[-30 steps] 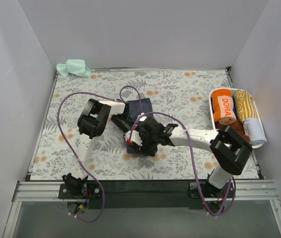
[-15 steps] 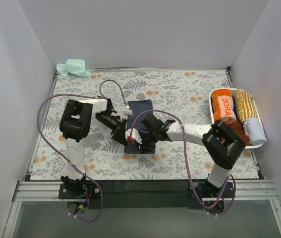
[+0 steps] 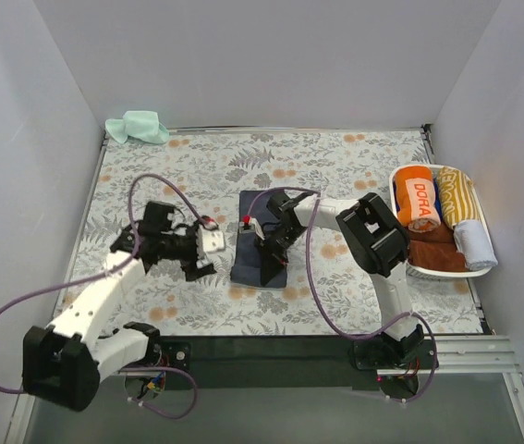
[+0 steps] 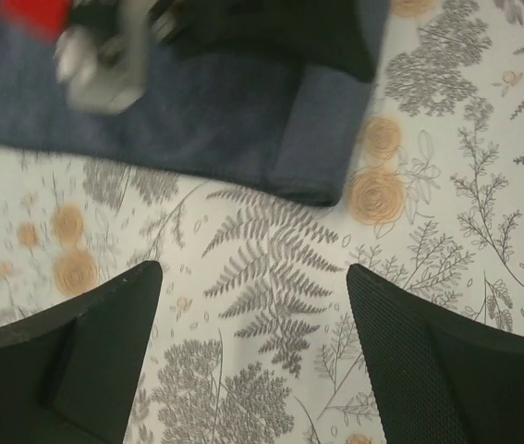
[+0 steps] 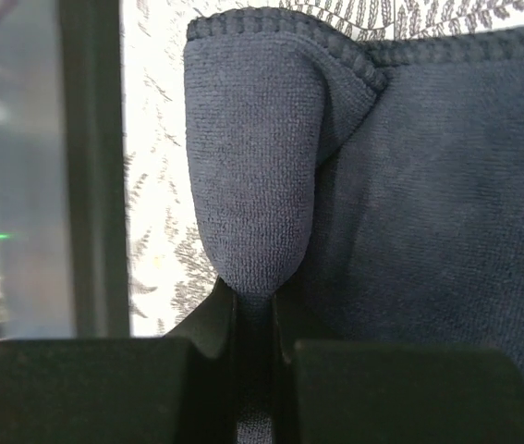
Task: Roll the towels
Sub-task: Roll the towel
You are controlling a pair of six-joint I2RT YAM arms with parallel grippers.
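A dark navy towel [image 3: 254,254] lies flat on the floral table covering, one end folded over. In the top view my right gripper [image 3: 269,246] sits on it. In the right wrist view that gripper [image 5: 254,305] is shut on a pinched-up corner of the navy towel [image 5: 252,166]. My left gripper [image 3: 206,259] hangs to the left of the towel. Its jaws are open over bare floral cloth [image 4: 252,277], with the navy towel [image 4: 197,129] just beyond the fingertips. A crumpled mint green towel [image 3: 138,127] lies at the far left corner.
A white oval basket [image 3: 393,196] stands at the right edge. It holds a rolled orange towel [image 3: 419,203], a yellow-striped one [image 3: 458,191], a pale grey one [image 3: 476,245] and a brown one [image 3: 435,252]. White walls enclose the table.
My left gripper has let go of the navy towel, opened and swung off to the left. My right gripper has shut on the towel's corner.
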